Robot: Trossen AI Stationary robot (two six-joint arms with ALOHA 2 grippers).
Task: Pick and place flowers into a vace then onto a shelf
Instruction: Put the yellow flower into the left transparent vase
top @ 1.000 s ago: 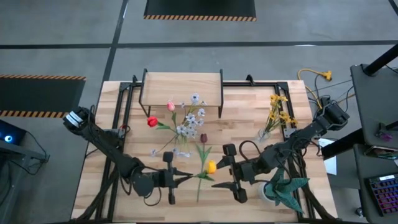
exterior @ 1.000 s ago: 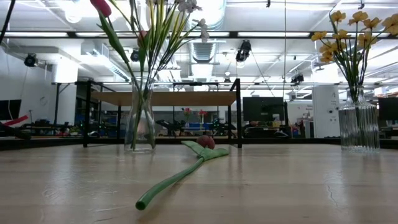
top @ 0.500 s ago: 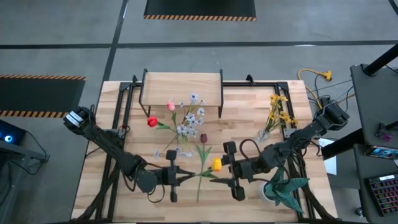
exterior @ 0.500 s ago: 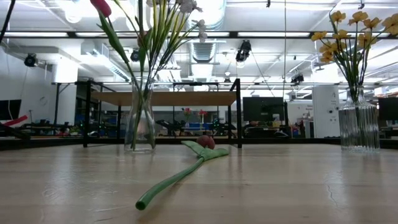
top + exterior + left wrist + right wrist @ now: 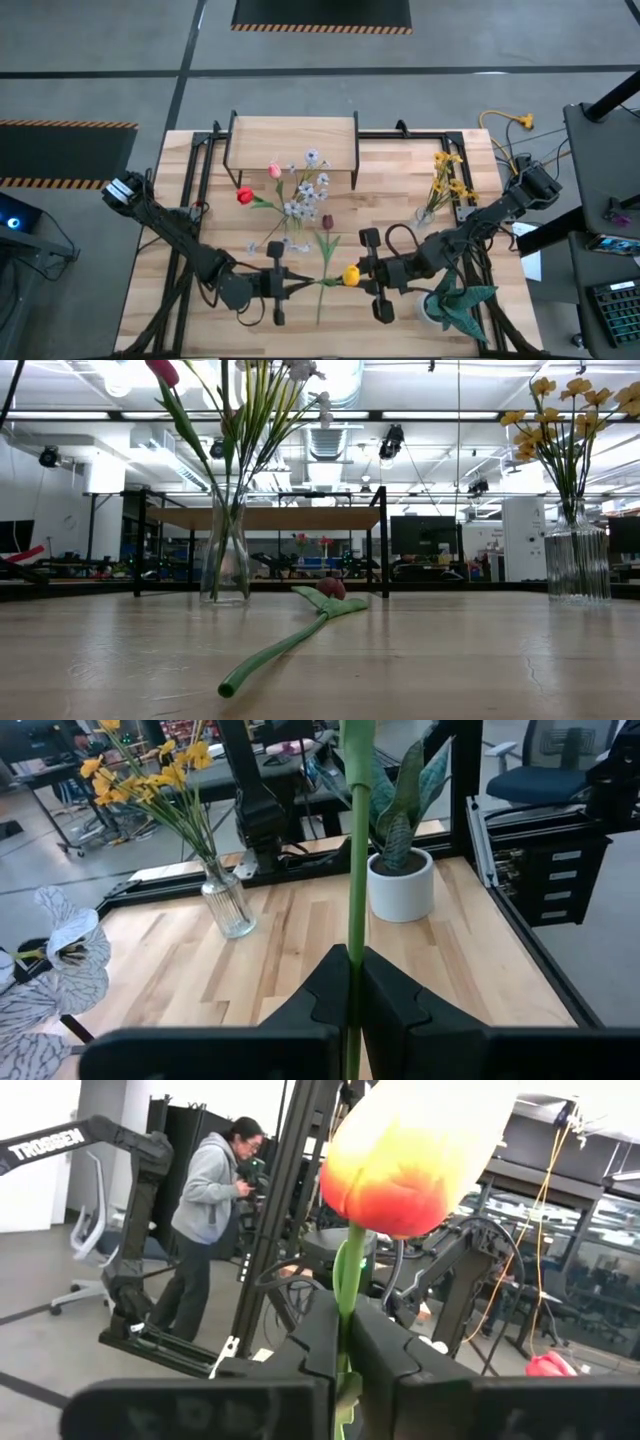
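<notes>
Pale wooden surface fills the lower middle of the high view, and near its front edge both arms meet over one flower: the left gripper is clamped on the green stem of the yellow tulip, while the right gripper pinches the same stem just under the bloom — the wrist views show each pair of fingers pressed together on it. This looks like a hand-over or regrasp in mid-air. Just behind, a dark maroon tulip lies flat on the boards, not yet picked up. Farther back, a glass vase already holds red, pink and pale blossoms, and a second vase carries the yellow bunch. Farthest off, the shelf bears nothing visible — so both vases, by my judgement, have yet to go up.
</notes>
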